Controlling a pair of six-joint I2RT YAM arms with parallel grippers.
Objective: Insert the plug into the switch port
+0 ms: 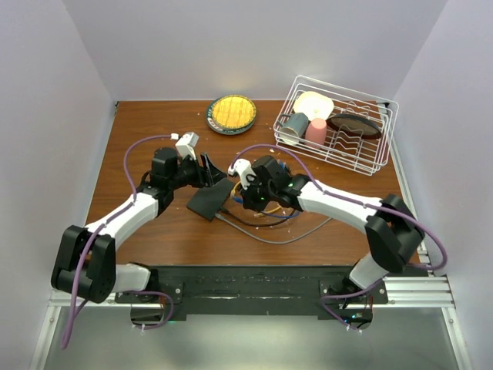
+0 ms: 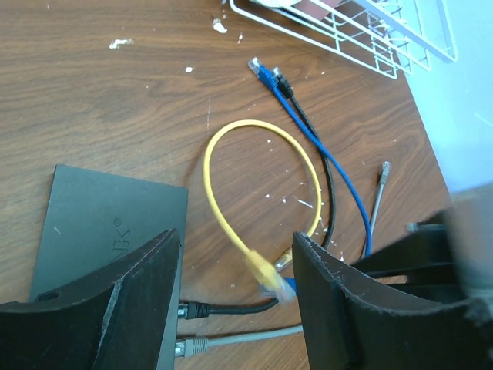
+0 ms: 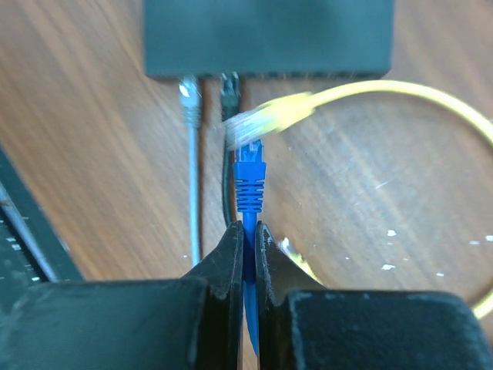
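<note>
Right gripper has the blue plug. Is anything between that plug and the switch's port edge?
Yes. The yellow plug lies crosswise just ahead of the blue plug, between it and the port edge of the switch. The right gripper is shut on the blue cable behind it. The grey plug and black plug occupy two ports.

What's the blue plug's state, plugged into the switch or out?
Out. The right gripper pinches the blue cable, and the blue plug sits short of the switch, with the yellow plug lying between.

Bright, even light casts soft shadows on the table (image 1: 192, 239). In the right wrist view the far box (image 3: 269, 35) blurs and glare pales the wood.
</note>
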